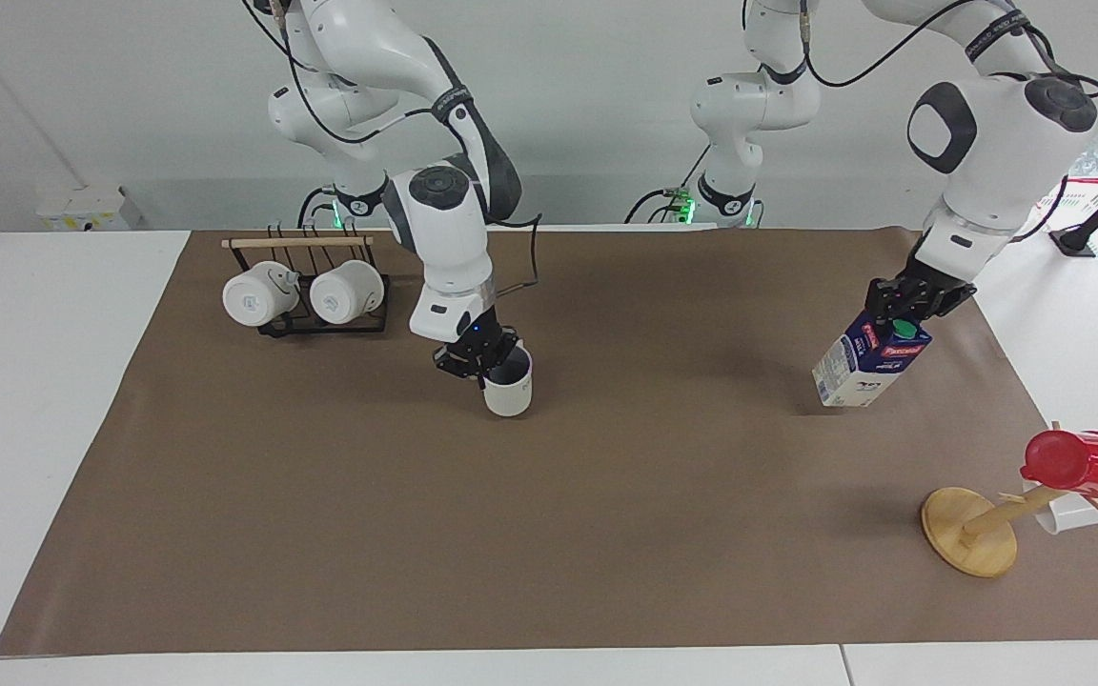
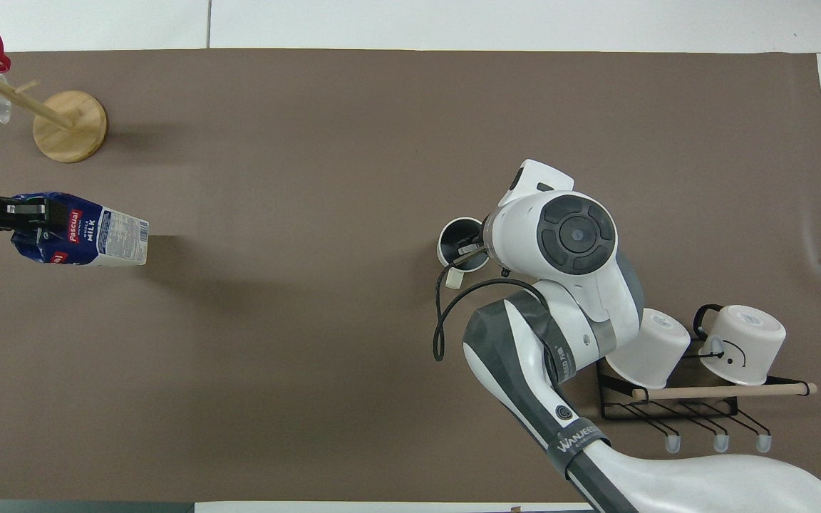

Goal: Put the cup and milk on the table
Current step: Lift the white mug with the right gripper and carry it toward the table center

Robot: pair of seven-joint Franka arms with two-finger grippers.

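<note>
The cup [image 1: 509, 391] is off-white with a dark inside and stands upright over the brown sheet of the table [image 1: 549, 534], near the middle. My right gripper [image 1: 484, 366] is shut on its rim, one finger inside; I cannot tell whether its base touches the sheet. It also shows in the overhead view [image 2: 459, 242], under the right gripper [image 2: 470, 246]. The milk [image 1: 868, 367], blue and white with a green cap, hangs tilted just above the sheet at the left arm's end. My left gripper [image 1: 909, 303] is shut on its top. It also shows in the overhead view [image 2: 93, 234], with the left gripper [image 2: 29, 214].
A black wire rack [image 1: 320, 324] with two white mugs [image 1: 260, 297] stands near the right arm's base, well apart from the cup. A wooden mug tree [image 1: 970, 532] holding a red cup [image 1: 1078, 464] stands at the left arm's end, farther from the robots than the milk.
</note>
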